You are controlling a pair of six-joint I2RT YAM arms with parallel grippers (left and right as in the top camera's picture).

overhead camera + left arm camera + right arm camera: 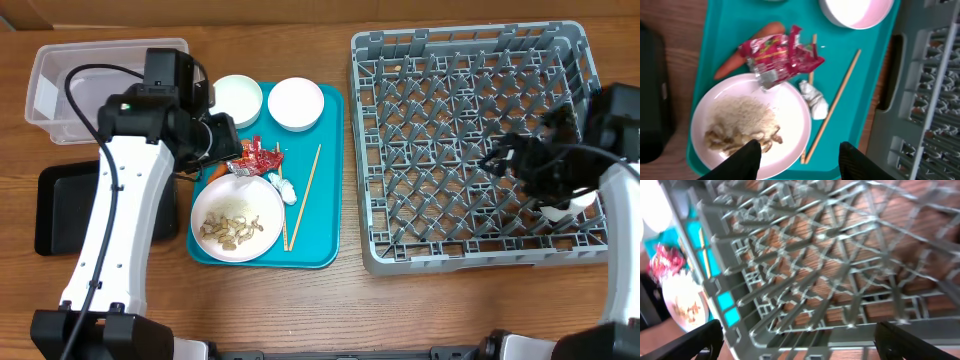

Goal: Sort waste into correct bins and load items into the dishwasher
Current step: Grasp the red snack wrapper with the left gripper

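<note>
Red snack wrapper (pixel 780 57), crumpled, lies on the teal tray (pixel 865 90) across the rim of the plate (pixel 790 107) and over a carrot (pixel 735 62). It is probably light, thin and springy, and best pinched at a raised fold. Left gripper (pixel 801 159) hovers above, fingers apart and empty. Right gripper (pixel 800 342) stands wide apart and empty over the dish rack (pixel 815 280).

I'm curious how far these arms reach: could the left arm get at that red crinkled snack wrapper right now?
Probably yes. The red crinkled snack wrapper lies uncovered, partly over the rim of the white round plate, and the left end effector hangs close above it, open, with nothing in the way.
</note>
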